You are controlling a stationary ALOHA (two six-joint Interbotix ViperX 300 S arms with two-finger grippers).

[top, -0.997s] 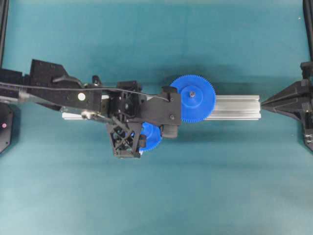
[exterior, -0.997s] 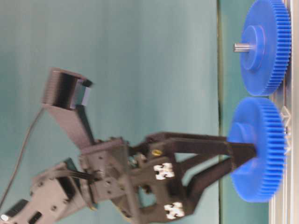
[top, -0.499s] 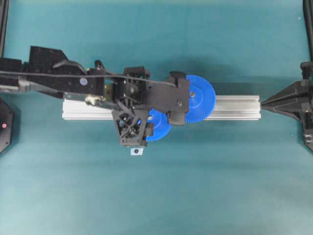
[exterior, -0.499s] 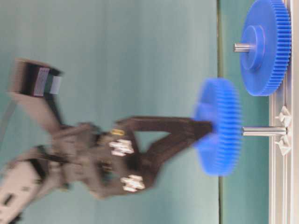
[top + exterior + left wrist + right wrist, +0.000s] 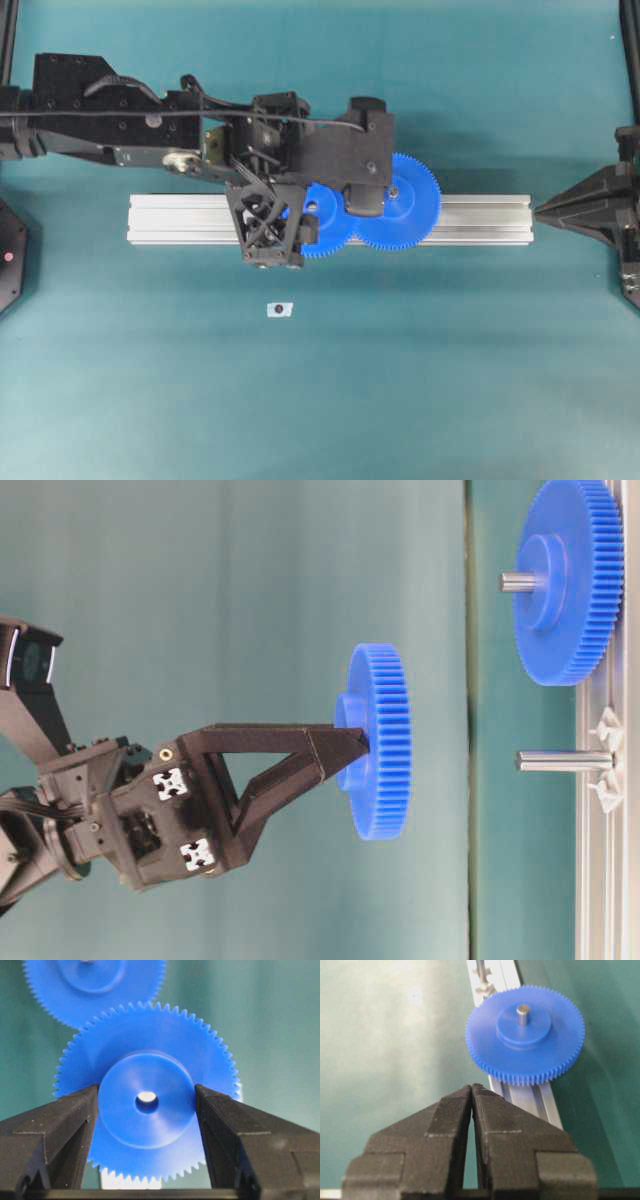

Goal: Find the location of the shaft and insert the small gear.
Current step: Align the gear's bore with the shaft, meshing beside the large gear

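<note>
Teal cloth covers the whole table (image 5: 450, 380), and across its middle we have a long aluminium rail (image 5: 480, 218) lying left to right in the overhead view. On the rail sits the larger blue gear (image 5: 410, 205) with its grey pin; that one is not ours.

Our left arm reaches in over the rail, and the left gripper (image 5: 146, 1105) has its jaws closed against the raised hub of the small gear (image 5: 378, 742), one finger on each side, so the gear is carried clear of the rail. The right gripper (image 5: 471, 1091) is parked at the far right end with its tips pressed together and nothing between them; it is well apart from the work, so the left arm is the one to act.

What matters now is the line between gear and shaft (image 5: 562, 761). In the table-level view the shaft stands out from the rail between its pale mounting pieces, its long axis pointing back toward the gear. The gear's face is square to that axis, but we judge its hub sits slightly off the shaft's line and well short of the tip. Through the wrist camera the central hole (image 5: 146, 1102) shows pale at its centre; whether that is the shaft's end we cannot tell.

We would nudge sideways to align, then push straight along the shaft.
</note>
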